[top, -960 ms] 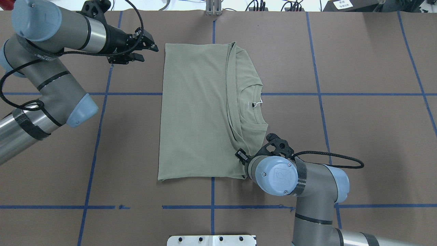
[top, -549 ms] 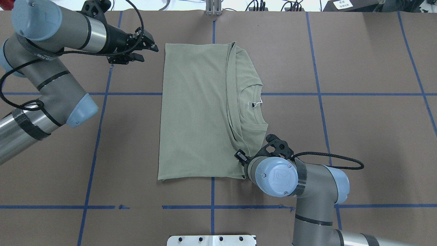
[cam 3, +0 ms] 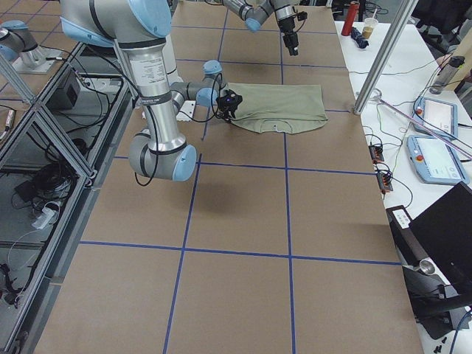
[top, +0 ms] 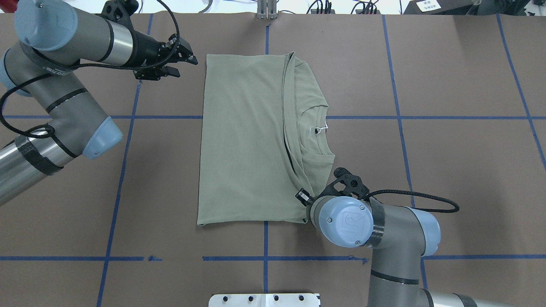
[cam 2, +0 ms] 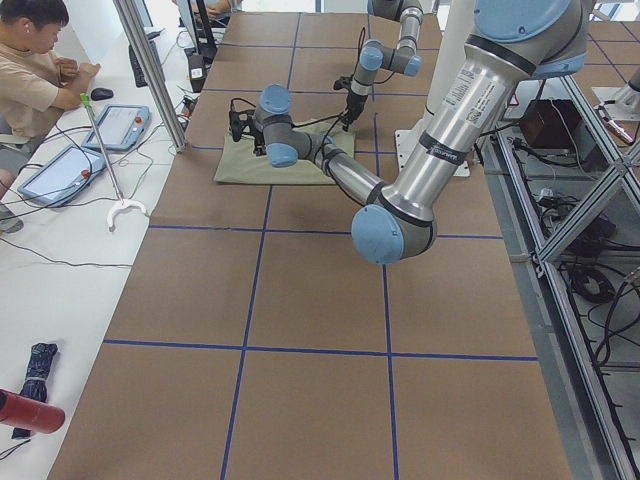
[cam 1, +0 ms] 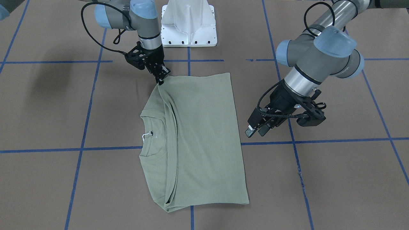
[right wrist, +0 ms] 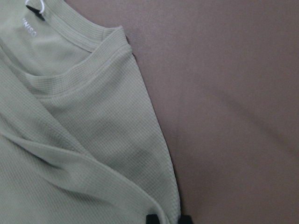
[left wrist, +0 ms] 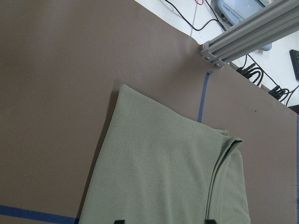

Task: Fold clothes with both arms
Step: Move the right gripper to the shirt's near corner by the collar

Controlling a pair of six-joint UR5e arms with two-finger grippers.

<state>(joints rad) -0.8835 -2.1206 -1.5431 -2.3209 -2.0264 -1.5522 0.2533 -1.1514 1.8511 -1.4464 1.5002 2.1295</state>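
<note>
Shirt (top: 243,140) is looking soft, light, limp; corners are offering the best hold. My right claw (cam 1: 160,79) is apparently clamping one; my left claw (cam 1: 255,132) is hanging apart, empty.

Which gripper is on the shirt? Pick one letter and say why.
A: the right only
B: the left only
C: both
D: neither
A: the right gripper pinches the corner of the shirt on the robot's side by the collar, while the open left gripper hangs over bare table beside the shirt, apart from it.
</note>
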